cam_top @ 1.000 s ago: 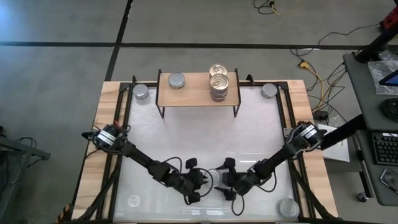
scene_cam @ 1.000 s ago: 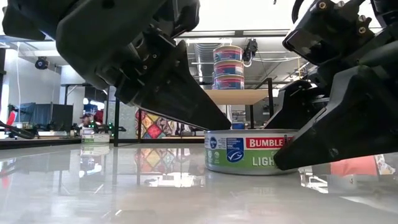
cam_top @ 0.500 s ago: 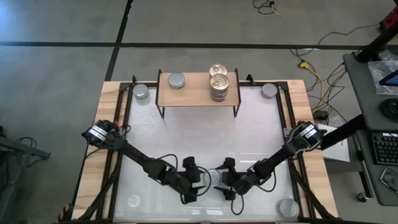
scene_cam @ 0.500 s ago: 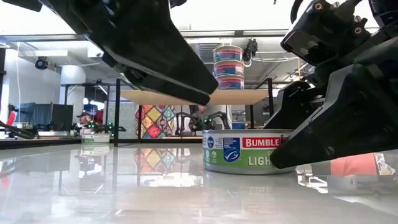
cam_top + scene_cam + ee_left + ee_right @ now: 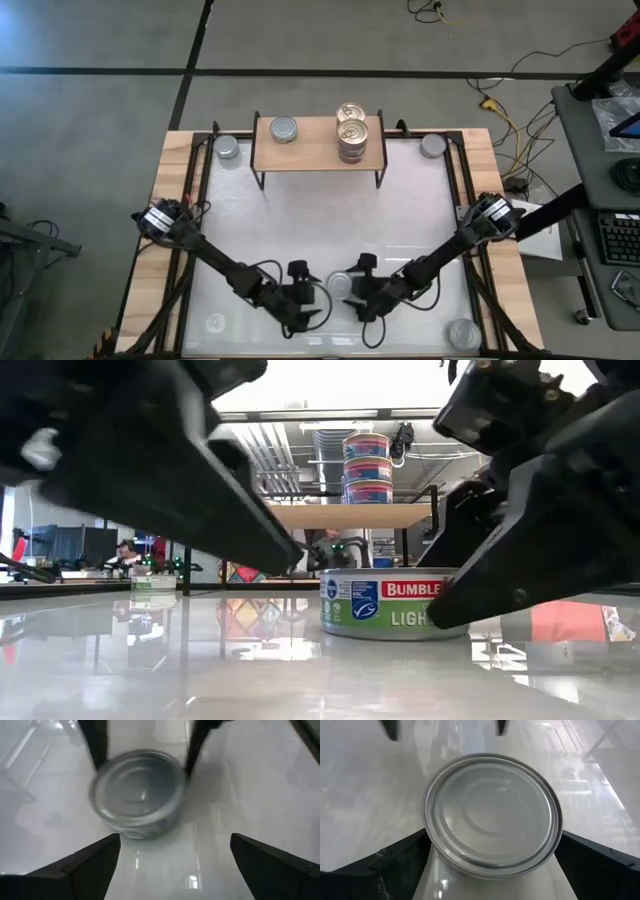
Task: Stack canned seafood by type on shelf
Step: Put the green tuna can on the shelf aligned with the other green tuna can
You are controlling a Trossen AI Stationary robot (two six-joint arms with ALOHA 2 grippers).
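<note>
Right gripper (image 5: 490, 865) spread wide around silver tin (image 5: 492, 817), left gripper (image 5: 175, 855) also apart just short of it; next: right clamps, carries to shelf (image 5: 318, 145).

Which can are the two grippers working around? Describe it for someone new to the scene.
Start at the white tabletop, then go to its near edge, opposite the shelf. Between the left gripper and right gripper sits a silver-lidded can, the only can out in mid-table.

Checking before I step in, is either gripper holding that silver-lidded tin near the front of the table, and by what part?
Nothing is held. The silver-lidded round tin stands on the table; the right gripper straddles its sides with open fingers, and the left gripper is open beside it.
</note>
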